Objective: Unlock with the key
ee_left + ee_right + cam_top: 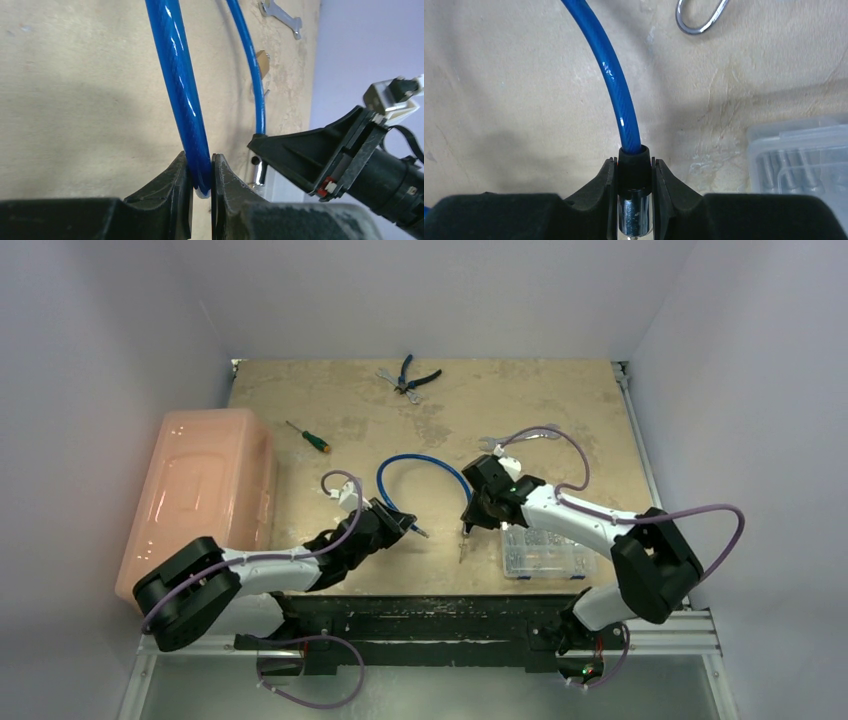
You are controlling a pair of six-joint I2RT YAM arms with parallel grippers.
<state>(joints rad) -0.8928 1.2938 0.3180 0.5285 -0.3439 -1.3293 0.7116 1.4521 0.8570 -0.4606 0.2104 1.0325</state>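
Note:
A blue cable lock (pixel 420 462) loops across the table. My left gripper (pixel 415 530) is shut on the cable (pixel 182 100) near its pale end, as the left wrist view shows (pixel 201 172). My right gripper (pixel 468 523) is shut on the lock's black collar (pixel 634 162), with the chrome head (pixel 634 215) between the fingers. A little brass padlock (pixel 262 62) lies beyond the cable. The key is not clearly seen. A thin silver piece (pixel 461 548) lies just below the right gripper, and I cannot tell what it is.
A pink bin (pixel 200 500) stands at the left. A clear parts box (pixel 545 555) sits beside the right arm. A screwdriver (pixel 305 436) and pliers (pixel 410 375) lie farther back. A silver wrench (pixel 282 17) lies near the padlock. A silver loop (pixel 696 20) lies ahead of the right gripper.

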